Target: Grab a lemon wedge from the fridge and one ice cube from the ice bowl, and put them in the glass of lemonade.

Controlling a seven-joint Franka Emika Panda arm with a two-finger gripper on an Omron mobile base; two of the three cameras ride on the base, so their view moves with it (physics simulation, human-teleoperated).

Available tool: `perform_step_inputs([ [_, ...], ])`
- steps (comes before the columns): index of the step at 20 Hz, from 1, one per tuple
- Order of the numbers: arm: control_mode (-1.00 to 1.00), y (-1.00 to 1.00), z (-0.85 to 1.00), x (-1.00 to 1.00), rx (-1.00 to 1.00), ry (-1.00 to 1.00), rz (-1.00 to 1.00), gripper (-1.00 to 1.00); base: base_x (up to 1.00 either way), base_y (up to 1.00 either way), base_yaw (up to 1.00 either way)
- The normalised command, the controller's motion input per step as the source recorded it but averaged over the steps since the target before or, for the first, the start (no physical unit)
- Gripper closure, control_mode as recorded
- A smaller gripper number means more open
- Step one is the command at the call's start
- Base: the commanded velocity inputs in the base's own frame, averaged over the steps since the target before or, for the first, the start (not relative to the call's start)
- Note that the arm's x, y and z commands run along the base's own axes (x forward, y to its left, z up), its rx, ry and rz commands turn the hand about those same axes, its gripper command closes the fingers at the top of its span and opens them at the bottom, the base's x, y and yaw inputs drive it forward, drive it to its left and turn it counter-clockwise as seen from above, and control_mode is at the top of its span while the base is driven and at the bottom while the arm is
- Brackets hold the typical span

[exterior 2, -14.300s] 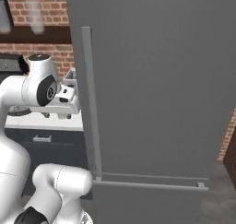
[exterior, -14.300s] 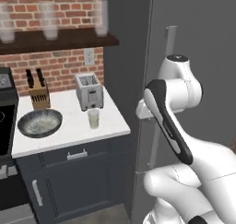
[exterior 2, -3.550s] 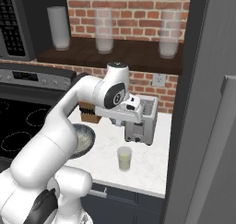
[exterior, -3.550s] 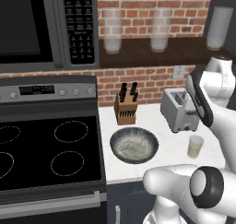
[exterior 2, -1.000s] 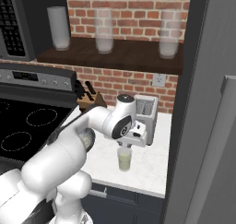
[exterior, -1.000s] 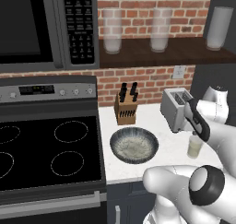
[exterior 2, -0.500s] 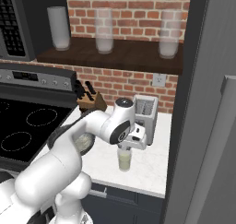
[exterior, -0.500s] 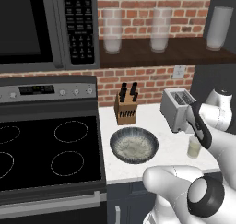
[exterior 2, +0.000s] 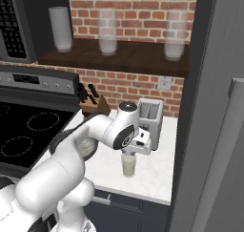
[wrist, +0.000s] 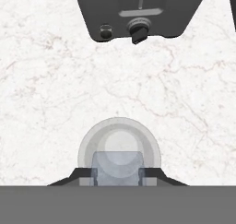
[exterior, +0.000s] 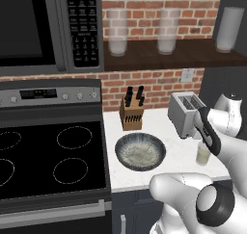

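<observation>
The glass of lemonade [exterior 2: 128, 167] stands on the white counter in front of the toaster, and from above it is a pale round rim [wrist: 120, 142]. My gripper [exterior 2: 130, 154] hangs just above it, shut on a clear ice cube [wrist: 117, 164] held between the two finger tips over the glass mouth. The ice bowl [exterior: 141, 152] sits left of the glass [exterior: 203, 154], dark with a speckled inside. The fridge [exterior 2: 217, 111] rises at the right with its door closed. The lemon wedge is out of view.
A silver toaster [exterior: 185, 113] stands right behind the glass, with its lever [wrist: 137, 34] close to the hand. A knife block [exterior: 132, 115] is at the wall behind the bowl. The black stove [exterior: 48, 156] lies to the left, and tall frosted glasses [exterior 2: 108, 31] stand on the shelf above.
The hand has kept still over the glass in the last second, with the cube in it. Much earlier, the base stood in front of the fridge.
</observation>
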Motion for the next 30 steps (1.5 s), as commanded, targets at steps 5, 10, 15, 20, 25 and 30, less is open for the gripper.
perform_step_inputs([
  [5, -1.00, 0.00, 0.00, 0.00, 0.00, 0.00, 0.00, -1.00, 0.00, 0.00, 0.00],
  [10, -1.00, 0.00, 0.00, 0.00, 0.00, 0.00, 0.00, -1.00, 0.00, 0.00, 0.00],
  [15, -1.00, 0.00, 0.00, 0.00, 0.00, 0.00, 0.00, -1.00, 0.00, 0.00, 0.00],
  [20, -1.00, 0.00, 0.04, -0.02, 0.00, -0.02, 0.00, -1.00, 0.00, 0.00, 0.00],
  [25, -1.00, 0.02, 0.26, -0.14, 0.03, -0.10, 0.01, -1.00, 0.00, 0.00, 0.00],
  [30, -1.00, 0.06, 0.30, -0.04, 0.04, -0.09, 0.00, -1.00, 0.00, 0.00, 0.00],
])
